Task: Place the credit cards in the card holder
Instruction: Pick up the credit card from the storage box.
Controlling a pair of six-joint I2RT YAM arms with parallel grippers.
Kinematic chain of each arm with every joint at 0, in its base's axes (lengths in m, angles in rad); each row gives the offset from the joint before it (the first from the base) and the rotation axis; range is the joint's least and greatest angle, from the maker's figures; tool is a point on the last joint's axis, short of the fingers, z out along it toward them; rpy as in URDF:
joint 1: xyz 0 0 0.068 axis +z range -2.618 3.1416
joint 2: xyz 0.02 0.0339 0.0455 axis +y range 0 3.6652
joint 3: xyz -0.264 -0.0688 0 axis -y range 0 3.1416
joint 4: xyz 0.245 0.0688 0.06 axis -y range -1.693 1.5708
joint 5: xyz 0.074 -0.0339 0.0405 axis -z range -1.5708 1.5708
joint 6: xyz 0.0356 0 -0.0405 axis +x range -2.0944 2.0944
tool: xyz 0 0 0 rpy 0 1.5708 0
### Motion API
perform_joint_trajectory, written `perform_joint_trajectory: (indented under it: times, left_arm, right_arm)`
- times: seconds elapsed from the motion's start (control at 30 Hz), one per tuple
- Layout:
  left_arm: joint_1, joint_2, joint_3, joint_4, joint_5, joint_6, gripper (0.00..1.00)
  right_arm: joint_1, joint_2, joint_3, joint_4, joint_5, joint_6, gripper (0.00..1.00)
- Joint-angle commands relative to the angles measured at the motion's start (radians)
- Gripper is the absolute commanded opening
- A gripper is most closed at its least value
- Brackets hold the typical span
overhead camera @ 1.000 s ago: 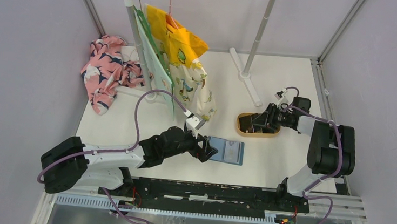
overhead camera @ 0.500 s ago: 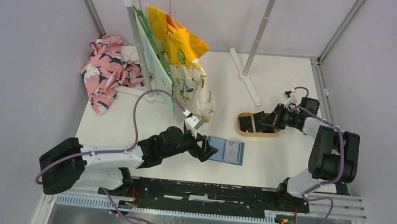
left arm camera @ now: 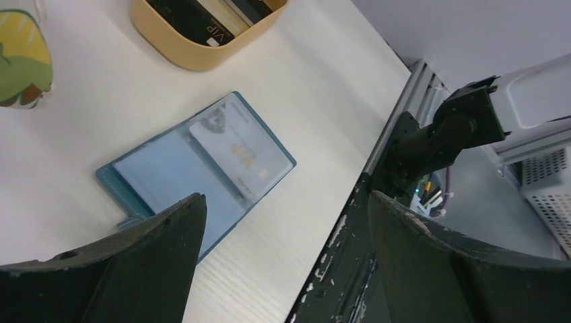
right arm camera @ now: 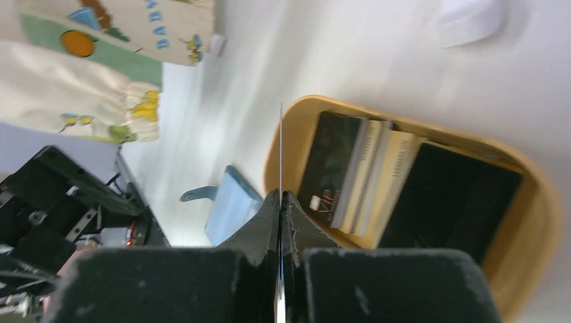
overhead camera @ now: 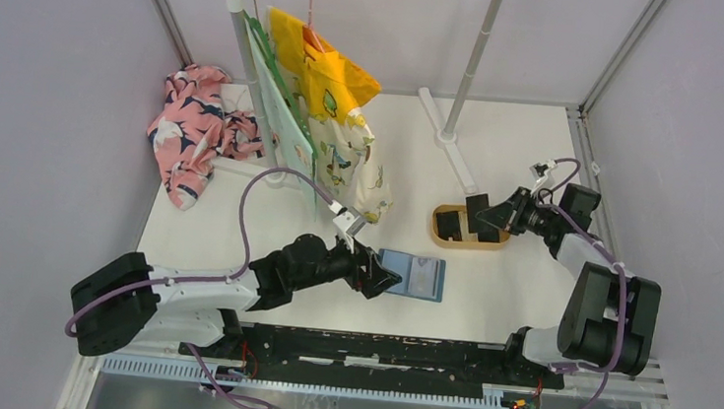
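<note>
Dark card (overhead camera: 477, 215) pinched in right end effector (overhead camera: 497, 215), card holder (overhead camera: 413, 275) open

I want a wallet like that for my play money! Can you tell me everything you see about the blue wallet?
The card holder is teal-blue and looks like leather. It lies open and flat on the white table, showing two pale grey-blue inside pages. A light card with gold print sits in one page, and a small tab sticks out at one edge. The open left gripper hovers by its end; whether it touches, I cannot tell.
</note>
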Motion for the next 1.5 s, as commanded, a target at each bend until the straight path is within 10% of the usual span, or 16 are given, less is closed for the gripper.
perform_joint_trajectory:
  times: [0.0, 0.5, 1.03, 1.47]
  left_arm:
    - [0.01, 0.037, -0.02, 0.212, 0.072, -0.103, 0.94]
    - [0.098, 0.283, -0.097, 0.7, 0.161, -0.295, 0.71]
    - [0.18, 0.46, -0.09, 0.957, 0.278, -0.417, 0.57]
    - [0.199, 0.574, -0.063, 1.051, 0.358, -0.469, 0.09]
  right_arm:
    - [0.018, -0.057, -0.073, 0.266, -0.187, 0.116, 0.0]
    - [0.386, -0.04, -0.089, 0.367, -0.373, 0.07, 0.0]
    - [0.525, 0.044, 0.067, -0.155, -0.454, -0.43, 0.0]
    - [0.565, 0.058, 0.065, -0.16, -0.438, -0.447, 0.0]
